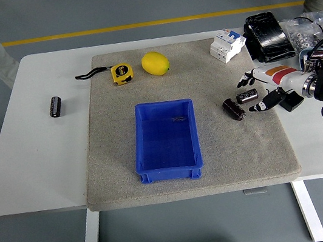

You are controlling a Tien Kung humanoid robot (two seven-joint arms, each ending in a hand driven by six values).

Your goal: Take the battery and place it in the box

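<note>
Two batteries (241,103) lay on the mat just left of the right hand (258,93), whose fingers were spread and held nothing, not yet touching the nearer one. Being rigid, smooth cylinders, they would likely roll; grasp across the body. Further left stood the box (166,140).

box (166,140) mid-mat (118,158), 2 batteries (234,109) right

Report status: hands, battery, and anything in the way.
Right hand open around battery, not gripping. Left hand mostly out of view. Second battery beside it; blue box path clear.
</note>
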